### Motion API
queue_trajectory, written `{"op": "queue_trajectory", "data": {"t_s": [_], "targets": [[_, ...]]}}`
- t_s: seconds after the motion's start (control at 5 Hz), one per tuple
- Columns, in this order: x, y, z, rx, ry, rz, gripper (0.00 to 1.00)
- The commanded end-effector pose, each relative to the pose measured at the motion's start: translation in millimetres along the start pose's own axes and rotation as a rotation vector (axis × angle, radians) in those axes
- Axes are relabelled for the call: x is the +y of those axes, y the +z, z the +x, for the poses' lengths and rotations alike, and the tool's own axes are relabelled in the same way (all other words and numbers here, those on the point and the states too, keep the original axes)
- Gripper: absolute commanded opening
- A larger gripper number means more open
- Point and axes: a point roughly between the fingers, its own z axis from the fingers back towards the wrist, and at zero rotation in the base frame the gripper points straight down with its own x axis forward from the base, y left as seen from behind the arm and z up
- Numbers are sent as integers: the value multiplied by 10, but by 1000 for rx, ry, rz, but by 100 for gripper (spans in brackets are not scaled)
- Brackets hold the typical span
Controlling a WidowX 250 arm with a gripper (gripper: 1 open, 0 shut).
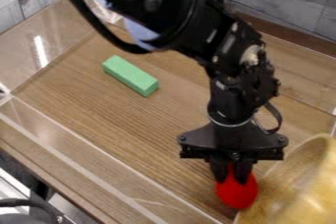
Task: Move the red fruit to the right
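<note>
Wooden tabletop, near right: the gripper [237, 161], pointing down, is clamped on the red fruit [238, 190] directly beneath it, beside the wooden bowl [305, 184].

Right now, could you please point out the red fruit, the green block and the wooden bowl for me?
red fruit [238, 191]: camera view, its rounded red body below the gripper.
green block [132, 75]: camera view, middle of its flat top face.
wooden bowl [305, 184]: camera view, its pale outer wall at the right edge.
</note>
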Motion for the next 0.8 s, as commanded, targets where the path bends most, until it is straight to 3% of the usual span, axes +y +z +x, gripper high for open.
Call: {"op": "queue_trajectory", "data": {"t_s": [0.0,0.4,0.6], "targets": [[-90,262,116,-41,-61,-64,0],[-234,360,306,-66,-15,-85,0],[-189,418,312,-60,-33,-83,100]]}}
